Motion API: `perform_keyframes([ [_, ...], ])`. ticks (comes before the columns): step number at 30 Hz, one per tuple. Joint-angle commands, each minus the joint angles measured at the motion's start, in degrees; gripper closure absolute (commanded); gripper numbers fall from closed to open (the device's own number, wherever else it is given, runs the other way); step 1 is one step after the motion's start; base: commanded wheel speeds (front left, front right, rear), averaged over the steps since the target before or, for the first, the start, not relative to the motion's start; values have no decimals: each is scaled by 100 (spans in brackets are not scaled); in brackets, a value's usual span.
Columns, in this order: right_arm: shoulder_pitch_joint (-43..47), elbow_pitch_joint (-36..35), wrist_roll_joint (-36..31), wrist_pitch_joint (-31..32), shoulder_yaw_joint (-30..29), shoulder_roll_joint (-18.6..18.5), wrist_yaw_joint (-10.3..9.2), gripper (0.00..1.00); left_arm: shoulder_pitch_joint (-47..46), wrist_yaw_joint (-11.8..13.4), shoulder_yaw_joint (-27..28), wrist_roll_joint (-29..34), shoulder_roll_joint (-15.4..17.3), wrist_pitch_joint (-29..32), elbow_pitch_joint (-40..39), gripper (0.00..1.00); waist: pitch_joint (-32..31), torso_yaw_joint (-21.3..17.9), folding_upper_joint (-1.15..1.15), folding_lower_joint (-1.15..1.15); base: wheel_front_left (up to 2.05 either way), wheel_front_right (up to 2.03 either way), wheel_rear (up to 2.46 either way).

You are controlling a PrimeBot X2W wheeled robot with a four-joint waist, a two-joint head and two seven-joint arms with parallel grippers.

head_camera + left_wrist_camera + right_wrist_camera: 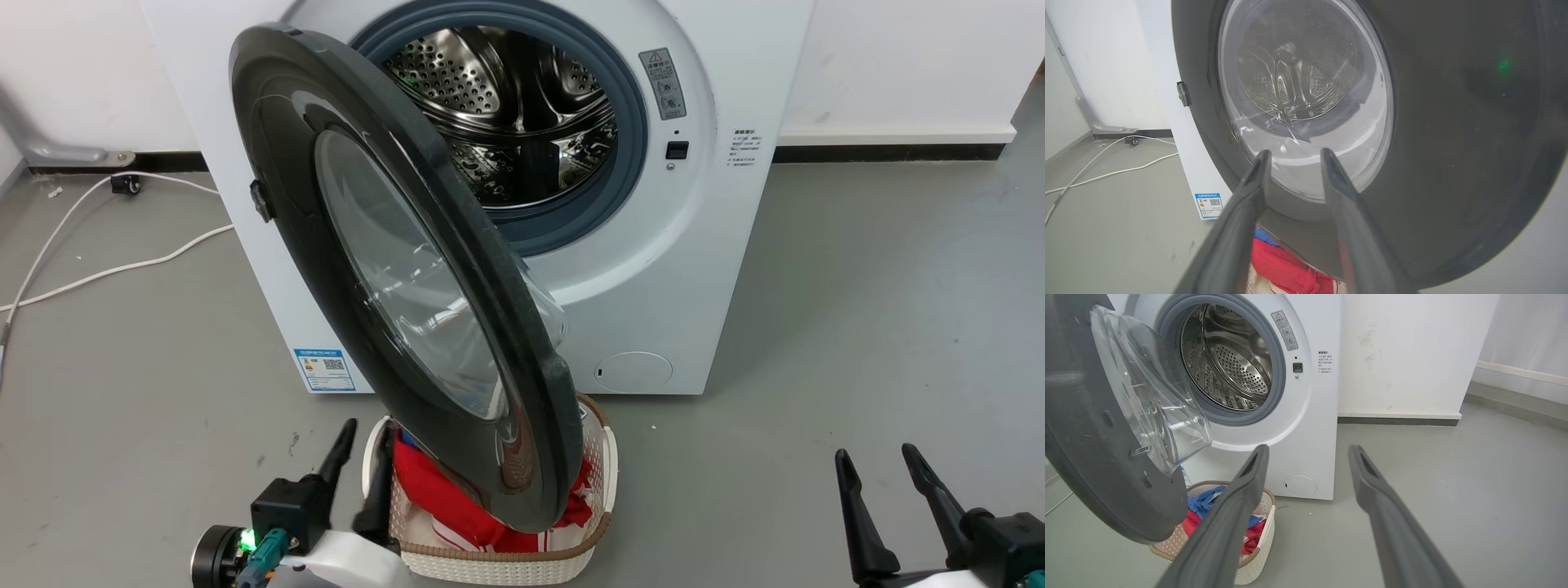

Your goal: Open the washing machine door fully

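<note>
- Two grippers were recorded, each with its fingers spread and nothing held between them. The left gripper [366,431] lay at the lower left of the head view. The right gripper [875,451] lay at the lower right, well apart from the washing machine [653,286].
- The washing machine door [392,278] was shown partly open and hinged at the machine's left side. Its glossy outer face was turned toward the left arm and its glass bowl toward the drum [506,106].
- The opening was judged to be about half done, since the free edge pointed out toward the robot and had not been laid back beside the cabinet.
- In the left wrist view the left gripper [1296,152] was aimed at the outer face of the door [1453,143], its fingertips set before the lower part of the glass. Whether they touched the face could not be told.
- That placement was judged unsuited to catching the rim. A push on this face would close the door.
- In the right wrist view the right gripper [1308,447] was directed at the machine front. The inner side of the door [1094,457] lay to the left of its fingers and clear of them, so a push from that side was judged possible.
- A laundry basket [498,563] holding red cloth [433,482] stood on the floor under the door's lower edge, presumably for loading. The left gripper lay just beside its rim.
</note>
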Motion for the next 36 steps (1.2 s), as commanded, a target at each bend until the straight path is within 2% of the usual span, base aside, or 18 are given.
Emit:
perform_keyframes([
  [1, -26, -15, -37, -5, 27, 26, 1, 0, -35, 1, -10, -41, 21, 12, -30, 100, 2, 2, 0, 0, 0, 0, 0],
  [12, -148, -11, -23, -25, 69, 58, 1, 0, -125, 86, 96, -288, -36, 222, -248, 100, 64, 42, 0, 0, 0, 0, 0],
  [17, -198, -20, -46, -40, 35, 78, 1, 0, -369, 229, 167, -274, -25, 361, -802, 100, 105, 112, 0, 0, 0, 0, 0],
  [23, -236, -22, -60, -45, 11, 104, 1, 0, -803, 461, 147, -116, -72, 565, -1838, 100, 157, 203, 0, 0, 0, 0, 0],
  [30, -283, 1, -41, -28, 50, 118, 1, 0, -1330, 556, -213, 43, -254, 760, -2869, 100, 227, 207, 0, 0, 0, 0, 0],
  [36, -288, 58, -2, 4, 53, 122, 1, 0, -1672, 425, -873, -70, -415, 1027, -3305, 100, 245, 154, 0, 0, 0, 0, 0],
])
